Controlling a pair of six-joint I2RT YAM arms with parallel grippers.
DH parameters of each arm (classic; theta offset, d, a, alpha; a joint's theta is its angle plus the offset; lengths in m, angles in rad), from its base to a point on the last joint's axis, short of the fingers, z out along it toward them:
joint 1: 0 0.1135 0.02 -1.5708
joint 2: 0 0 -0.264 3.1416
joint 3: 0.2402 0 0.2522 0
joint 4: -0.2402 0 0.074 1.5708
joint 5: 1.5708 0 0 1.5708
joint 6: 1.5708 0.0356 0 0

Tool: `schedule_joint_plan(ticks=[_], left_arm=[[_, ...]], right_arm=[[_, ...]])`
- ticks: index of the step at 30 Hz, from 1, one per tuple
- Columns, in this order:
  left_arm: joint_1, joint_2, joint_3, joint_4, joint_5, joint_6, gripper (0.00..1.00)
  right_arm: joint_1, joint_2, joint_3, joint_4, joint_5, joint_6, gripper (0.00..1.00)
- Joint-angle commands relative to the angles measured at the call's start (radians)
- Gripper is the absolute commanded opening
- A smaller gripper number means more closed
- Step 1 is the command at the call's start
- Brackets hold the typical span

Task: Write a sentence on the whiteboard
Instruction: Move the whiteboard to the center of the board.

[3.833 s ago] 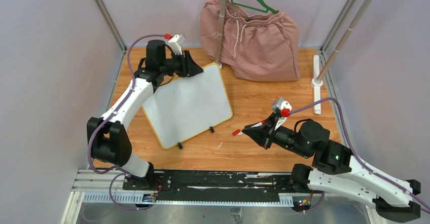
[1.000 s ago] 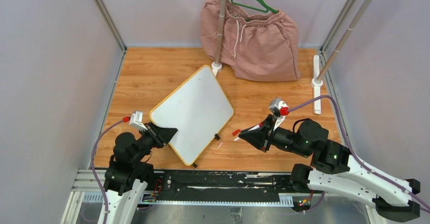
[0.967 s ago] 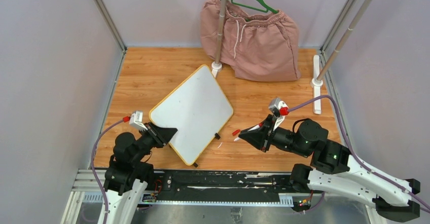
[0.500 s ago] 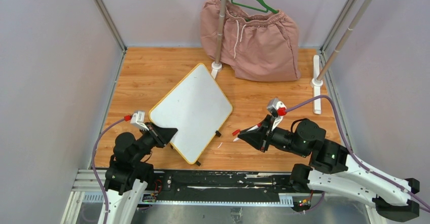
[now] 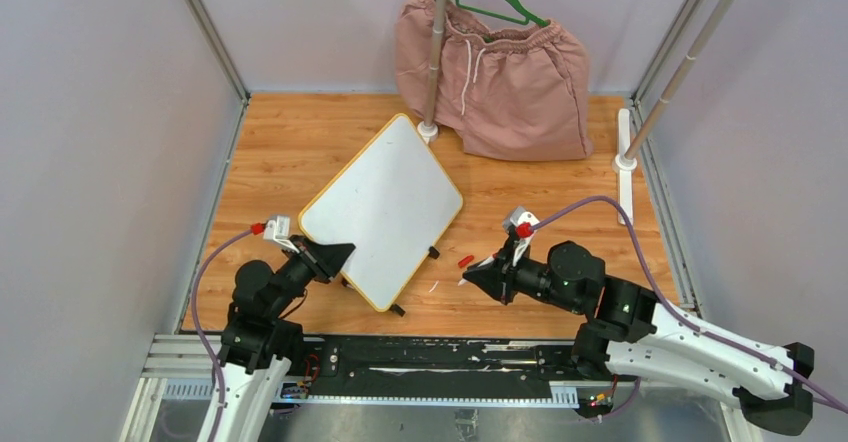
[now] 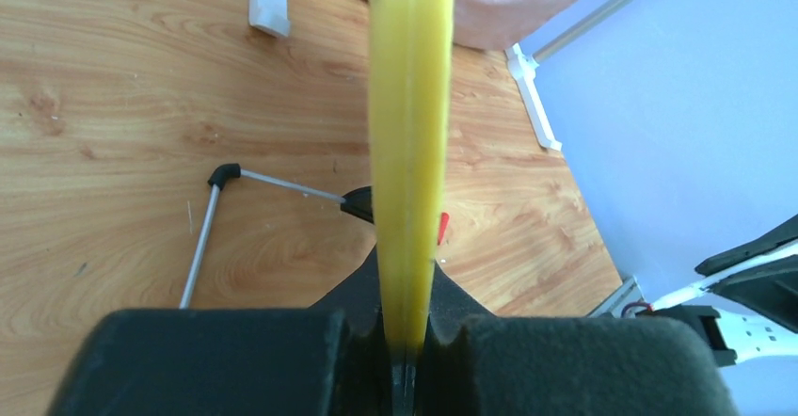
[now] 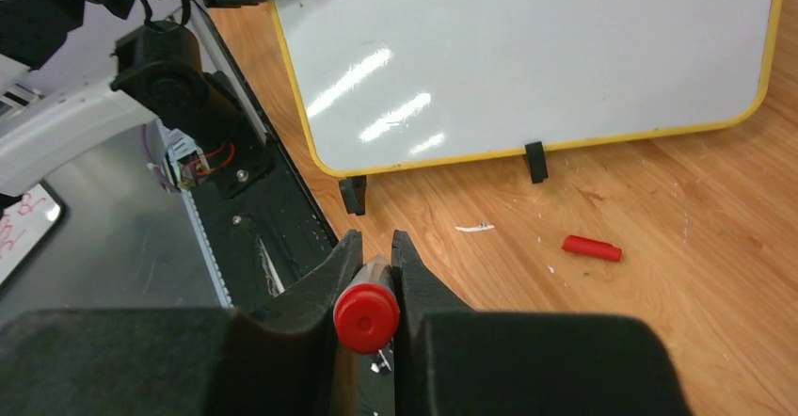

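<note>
Two grippers each hold one thing. The left gripper [image 5: 345, 252] is clamped tight on the yellow rim [image 6: 409, 152] of the whiteboard [image 5: 385, 212], on its 7 o'clock edge in the top view. The board sits skewed like a diamond on the table [image 5: 290, 152], left of centre, white face up. The right gripper [image 5: 470, 277], at the board's 4 o'clock and apart from it, has its fingers closed narrowly on a marker [image 7: 366, 317] with a red end. A red cap [image 5: 465, 260] lies on the wood just beside that gripper. Pink shorts [image 5: 500, 72] hang at 12 o'clock.
</note>
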Motion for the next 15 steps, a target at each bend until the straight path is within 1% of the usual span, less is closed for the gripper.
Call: schedule_joint_plan(ticks=[1,3,8,12,15], left_arm=[[-0.003,-0.040,-0.031,0.271,0.001,0.007,0.00],[-0.027,-0.032,-0.053,0.281,-0.016,0.023,0.00],[-0.168,-0.075,-0.099,0.300,-0.142,0.097,0.00],[-0.274,-0.058,-0.139,0.394,-0.216,0.156,0.00],[-0.301,-0.054,-0.166,0.440,-0.254,0.183,0.00]], right_arm=[[0.001,0.000,-0.022,0.064,0.051,-0.029,0.00],[0.001,0.000,-0.021,0.061,0.061,-0.043,0.00],[0.001,-0.013,-0.055,0.079,0.115,-0.059,0.00],[0.002,-0.017,-0.092,0.109,0.182,-0.048,0.00],[0.001,-0.008,-0.099,0.108,0.229,-0.039,0.00]])
